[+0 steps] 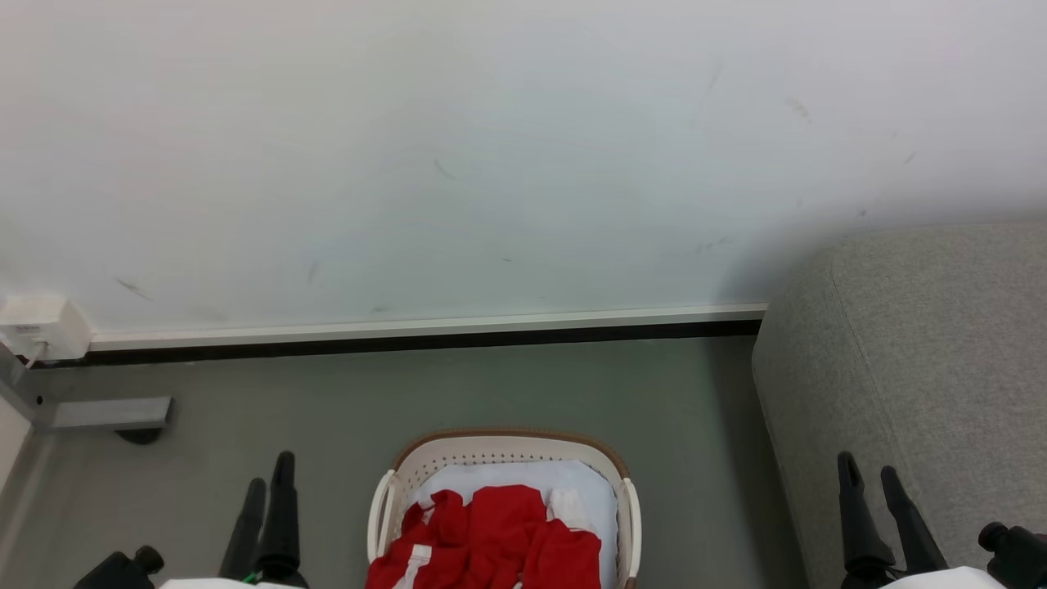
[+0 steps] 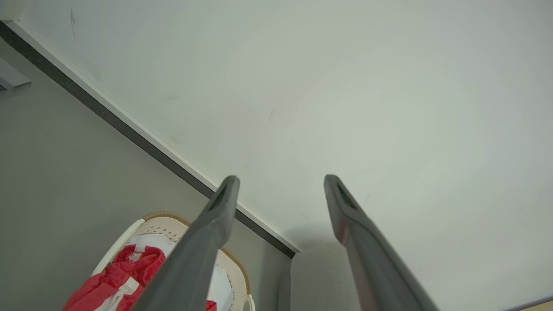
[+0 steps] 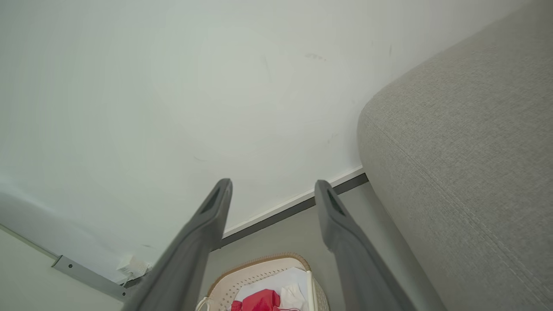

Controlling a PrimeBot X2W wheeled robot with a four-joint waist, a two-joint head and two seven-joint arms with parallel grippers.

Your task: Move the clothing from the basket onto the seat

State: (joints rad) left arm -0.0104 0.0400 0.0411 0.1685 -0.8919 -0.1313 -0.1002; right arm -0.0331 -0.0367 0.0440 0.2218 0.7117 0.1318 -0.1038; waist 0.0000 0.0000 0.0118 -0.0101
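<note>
left pincer (image 1: 271, 470), right pincer (image 1: 867, 465) wide, empty; head view shows both flanking basket (image 1: 507, 437) of clothing (image 1: 491, 532).

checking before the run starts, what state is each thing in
oval cream-white perforated plastic basket with brown rim: upright on the floor
bright red fabric clothing with white stripes: crumpled inside the basket, ungripped
plain white cloth: in the basket, partly covered by the clothing
light grey fabric sofa seat: right of the basket, not touching it
left gripper: open, holding nothing
right gripper: open, holding nothing
</note>
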